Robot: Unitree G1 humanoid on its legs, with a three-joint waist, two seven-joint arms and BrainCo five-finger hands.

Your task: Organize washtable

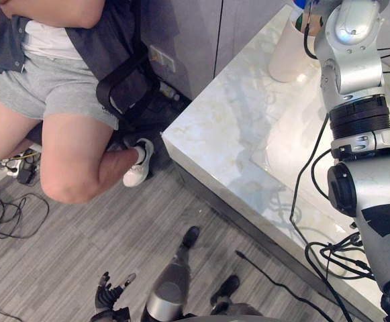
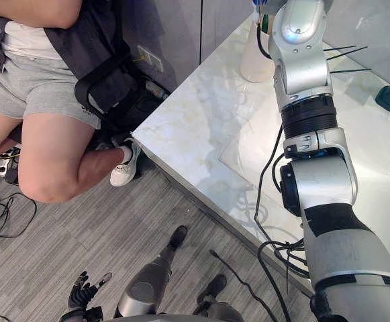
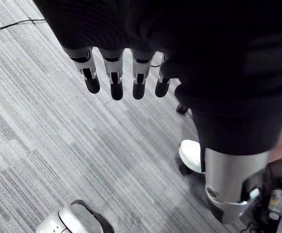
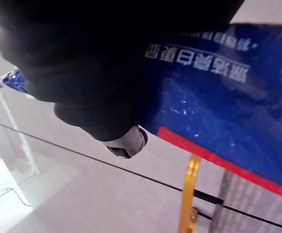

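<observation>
over washtable point(image 1: 215, 134) | right robot hand point(image 4: 126, 141) at blue pack point(image 4: 218, 102) (grip unclear) | left robot hand point(image 3: 114, 83) straight-fingered | person point(image 1: 67, 154) beside

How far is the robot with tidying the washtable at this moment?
Done: nothing that I can confirm; the near part of the washtable is bare. In hand: the right hand is at a blue packet near a white cup; whether it holds it, I cannot see. The left hand hangs open above the floor. Left: probably to put the packet in its place.
</observation>
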